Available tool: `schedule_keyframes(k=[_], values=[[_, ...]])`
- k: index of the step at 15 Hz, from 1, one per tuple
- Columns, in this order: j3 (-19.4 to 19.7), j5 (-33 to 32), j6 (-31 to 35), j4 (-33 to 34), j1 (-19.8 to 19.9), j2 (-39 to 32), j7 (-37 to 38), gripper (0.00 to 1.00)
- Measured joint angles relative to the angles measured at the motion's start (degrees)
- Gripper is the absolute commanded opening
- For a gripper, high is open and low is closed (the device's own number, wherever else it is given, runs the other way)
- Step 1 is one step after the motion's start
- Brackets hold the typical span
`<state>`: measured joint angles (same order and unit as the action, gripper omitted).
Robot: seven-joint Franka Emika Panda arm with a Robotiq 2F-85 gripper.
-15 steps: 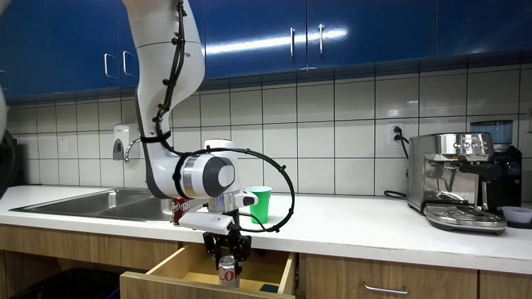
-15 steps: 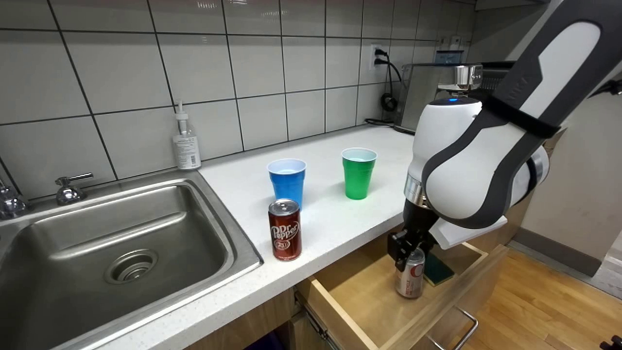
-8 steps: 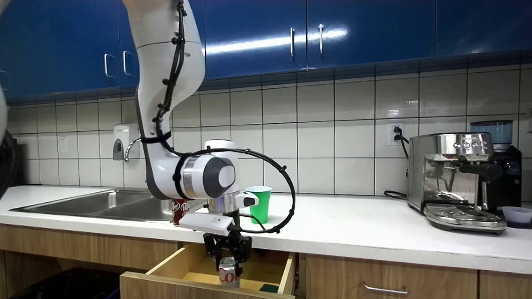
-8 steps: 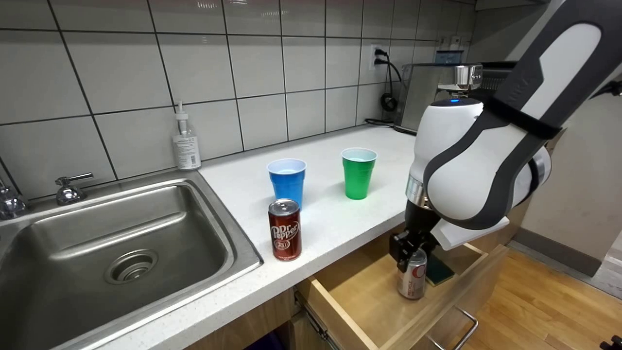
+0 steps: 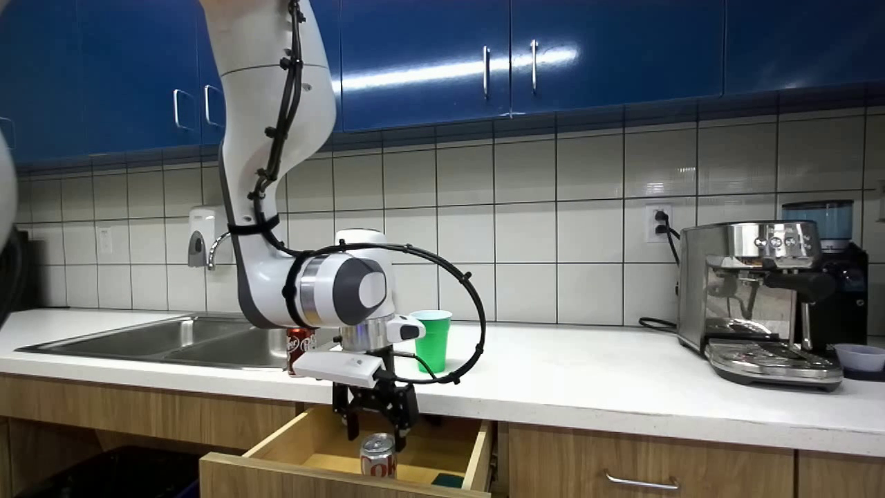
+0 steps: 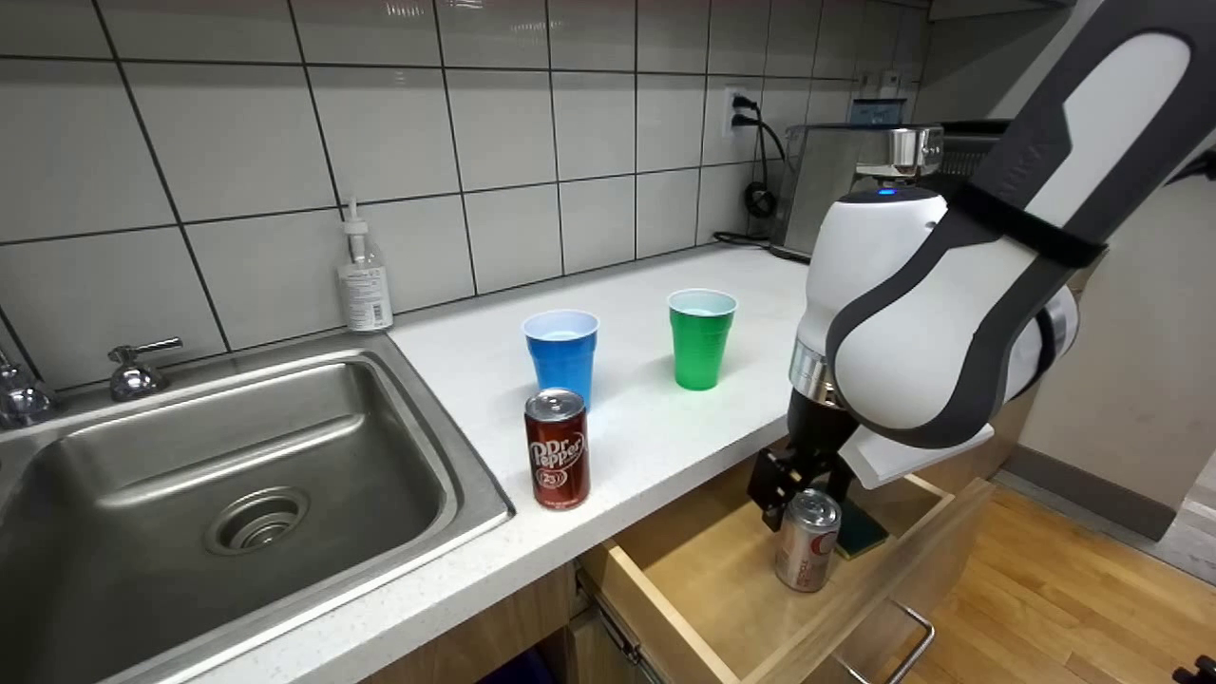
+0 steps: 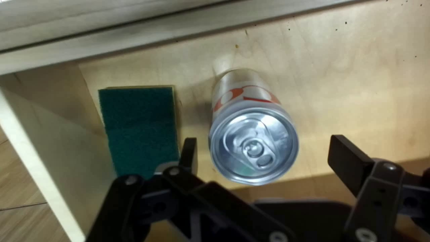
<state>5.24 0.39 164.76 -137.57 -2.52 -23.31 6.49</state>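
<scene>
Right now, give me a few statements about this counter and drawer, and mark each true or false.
The silver can stands upright in the drawer, near the pincer. True.
The pincer is shut on the silver can. False: its jaws stand open, with gaps either side in the wrist view.
A green-topped sponge lies in the drawer. True.
The Dr Pepper can and blue cup are on the counter. True.
The blue cup is upside down. False: it stands upright.
</scene>
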Motion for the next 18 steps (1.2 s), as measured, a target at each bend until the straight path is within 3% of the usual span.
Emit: schedule_keyframes(k=[9,18], values=[[0.0,-0.6,-12.1,0.0,-0.8,10.5,1.5,1.00],[-3.7,-0.6,-18.4,3.0,-0.9,17.9,1.3,1.00]])
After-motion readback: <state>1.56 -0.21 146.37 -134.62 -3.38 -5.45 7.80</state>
